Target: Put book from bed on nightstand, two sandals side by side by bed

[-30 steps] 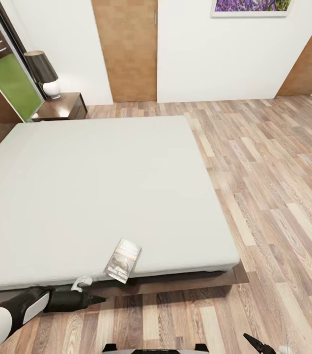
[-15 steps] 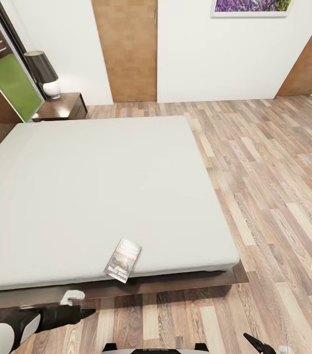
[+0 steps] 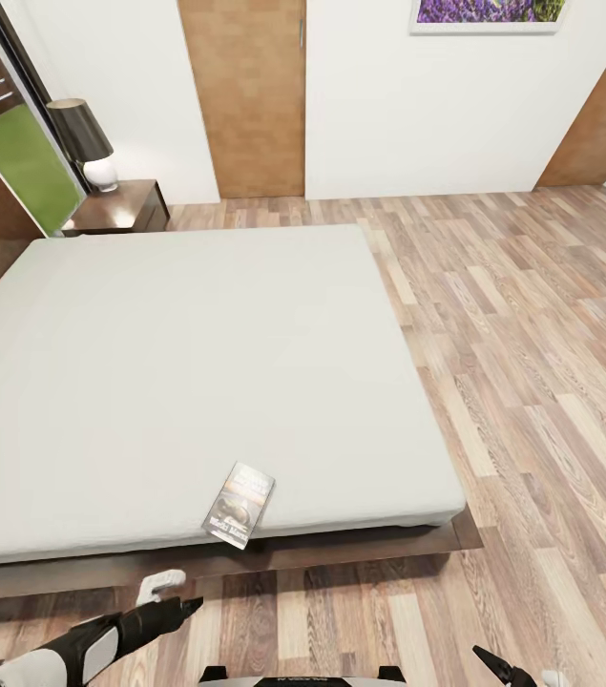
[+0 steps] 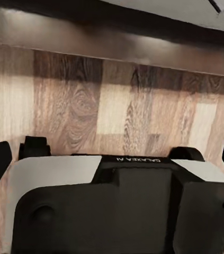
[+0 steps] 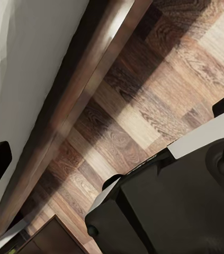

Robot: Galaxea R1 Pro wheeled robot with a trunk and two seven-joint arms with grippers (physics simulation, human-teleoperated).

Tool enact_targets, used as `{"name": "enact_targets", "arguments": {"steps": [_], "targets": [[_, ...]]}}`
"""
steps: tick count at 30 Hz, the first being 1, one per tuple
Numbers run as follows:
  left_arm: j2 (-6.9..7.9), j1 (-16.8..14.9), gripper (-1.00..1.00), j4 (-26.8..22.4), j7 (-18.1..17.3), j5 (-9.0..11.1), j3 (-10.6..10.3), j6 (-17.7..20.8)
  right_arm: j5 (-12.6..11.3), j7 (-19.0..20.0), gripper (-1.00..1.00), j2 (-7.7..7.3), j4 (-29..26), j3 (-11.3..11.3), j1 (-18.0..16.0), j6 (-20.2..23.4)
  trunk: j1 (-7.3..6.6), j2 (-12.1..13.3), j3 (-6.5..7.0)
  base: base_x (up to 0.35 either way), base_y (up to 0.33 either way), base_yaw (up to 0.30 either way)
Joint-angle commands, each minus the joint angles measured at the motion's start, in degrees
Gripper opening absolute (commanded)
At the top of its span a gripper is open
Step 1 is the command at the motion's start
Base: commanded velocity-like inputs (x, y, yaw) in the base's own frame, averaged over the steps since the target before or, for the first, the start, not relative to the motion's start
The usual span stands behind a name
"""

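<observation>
Since a second ago my left gripper [image 3: 186, 605] has dropped from the bed's edge to just below it in the head view, over floor; I cannot tell its jaw state, nor the right gripper's [image 3: 486, 658]. Dark paperback, orange band, white lettering: the book [image 3: 239, 504] lies tilted at the bed's [image 3: 198, 363] near edge.

White walls [image 3: 417, 114], plank floor [image 3: 532, 382], brown door [image 3: 245, 95], lamp [image 3: 88, 143].
</observation>
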Motion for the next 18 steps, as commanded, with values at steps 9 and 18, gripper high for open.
{"name": "enact_targets", "arguments": {"steps": [9,18], "targets": [[-5.63,1.0,1.00,-0.2,1.0,-1.9,-0.5,0.2,-0.1,0.2,1.00,-0.01,0.0,-0.2,0.0,0.6,0.03,-0.1,-0.07,0.000,0.000,0.000],[-4.96,1.1,1.00,-0.1,-13.7,-8.7,0.0,2.9,-0.1,0.4,1.00,-0.01,0.0,-0.2,0.0,0.6,0.03,-0.1,-0.07,0.000,0.000,0.000]]}}
